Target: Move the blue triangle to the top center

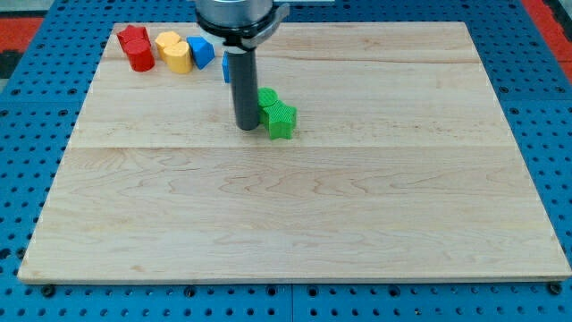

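The blue triangle (201, 51) lies near the view's top left, just right of the yellow blocks. My tip (248, 128) rests on the wooden board (295, 206), below and to the right of the triangle and well apart from it. The tip is right beside the left side of a green star (282, 122), with a second green block (267, 97) just above the star. Another blue block (226, 68) is mostly hidden behind the rod; its shape cannot be made out.
Two red blocks (132, 39) (140, 58) and two yellow blocks (167, 43) (180, 59) cluster at the view's top left corner. The board lies on a blue perforated table (18, 134).
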{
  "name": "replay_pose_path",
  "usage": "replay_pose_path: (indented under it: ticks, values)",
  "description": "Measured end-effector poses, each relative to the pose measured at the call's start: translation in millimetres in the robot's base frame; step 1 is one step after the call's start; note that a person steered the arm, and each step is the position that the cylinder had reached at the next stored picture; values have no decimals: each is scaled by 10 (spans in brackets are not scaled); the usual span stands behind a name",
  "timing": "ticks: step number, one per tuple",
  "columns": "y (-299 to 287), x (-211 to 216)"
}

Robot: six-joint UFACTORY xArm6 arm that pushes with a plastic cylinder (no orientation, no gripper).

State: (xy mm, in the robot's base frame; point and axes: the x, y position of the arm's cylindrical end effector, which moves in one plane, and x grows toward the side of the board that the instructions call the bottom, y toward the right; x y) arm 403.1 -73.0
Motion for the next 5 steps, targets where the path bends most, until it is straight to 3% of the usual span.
replay_pose_path:
  ticks: [1, 2, 5]
  values:
    - [-637, -476]
    - [-488, -784]
    - [-1243, -1307]
